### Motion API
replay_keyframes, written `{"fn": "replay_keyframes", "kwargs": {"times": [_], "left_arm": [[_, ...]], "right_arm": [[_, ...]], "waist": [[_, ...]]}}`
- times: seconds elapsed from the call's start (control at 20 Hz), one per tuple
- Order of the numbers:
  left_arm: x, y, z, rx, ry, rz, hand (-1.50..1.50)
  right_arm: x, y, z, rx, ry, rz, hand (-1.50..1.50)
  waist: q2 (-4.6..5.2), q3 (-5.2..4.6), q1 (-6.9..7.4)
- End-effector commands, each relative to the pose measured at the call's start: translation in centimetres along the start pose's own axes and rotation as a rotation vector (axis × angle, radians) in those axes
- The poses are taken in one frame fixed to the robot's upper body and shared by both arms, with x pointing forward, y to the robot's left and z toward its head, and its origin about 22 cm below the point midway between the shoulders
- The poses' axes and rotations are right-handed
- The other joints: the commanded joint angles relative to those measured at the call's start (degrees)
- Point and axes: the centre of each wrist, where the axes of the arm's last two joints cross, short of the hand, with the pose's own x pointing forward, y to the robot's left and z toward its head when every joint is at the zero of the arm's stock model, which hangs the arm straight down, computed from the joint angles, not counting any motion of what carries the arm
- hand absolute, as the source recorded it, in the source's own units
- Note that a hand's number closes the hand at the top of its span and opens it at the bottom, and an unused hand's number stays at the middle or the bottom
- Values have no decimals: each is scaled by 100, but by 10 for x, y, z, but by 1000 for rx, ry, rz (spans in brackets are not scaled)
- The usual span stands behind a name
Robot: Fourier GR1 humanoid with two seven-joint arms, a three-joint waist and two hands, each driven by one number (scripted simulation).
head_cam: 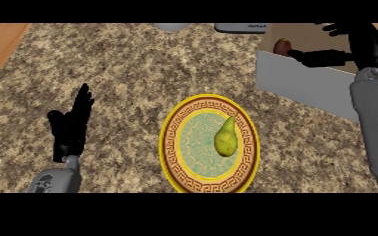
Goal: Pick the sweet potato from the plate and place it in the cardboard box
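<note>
The right hand (325, 56) is reaching over the cardboard box (306, 82), fingers open, with the sweet potato (282, 46) inside behind its wall. It has already been released. The left hand (71, 122) is resting open beside the plate (171, 140), where 1 pear (226, 137) is lying
</note>
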Motion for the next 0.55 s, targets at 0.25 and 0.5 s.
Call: {"fn": "replay_keyframes", "kwargs": {"times": [0.25, 0.5], "left_arm": [[-21, 12, 17, 26, 0, -7, 0], [-4, 14, 3, 2, 6, -3, 0]], "right_arm": [[-20, -20, 1, -45, -138, -450, -150], [-64, -59, 8, -121, -95, -590, -150]], "waist": [[-28, 9, -105], [-17, 11, -113]]}}
